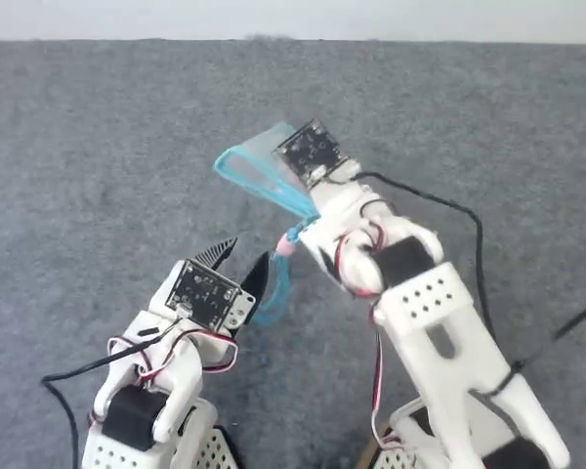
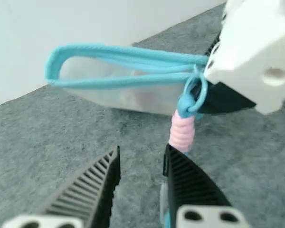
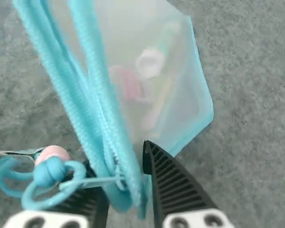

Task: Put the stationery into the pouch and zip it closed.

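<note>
Right wrist view: stationery [image 3: 149,64] sits inside pouch [image 3: 190,109]; right gripper [image 3: 121,166] clamped on zip edge. Left gripper [image 2: 141,151] apart near pull tab [image 2: 182,133]; zipping apparently remains.

Soft, even light lies bright over the grey mat [image 1: 88,147] with no glare, and the right arm [image 1: 430,293] throws only a faint, edgeless shadow on the near side. In the left wrist view the pouch [image 2: 123,97] hangs out of focus before a pale, washed-out wall [image 2: 61,23]. In the right wrist view its translucent side leaves the contents hazy.
</note>
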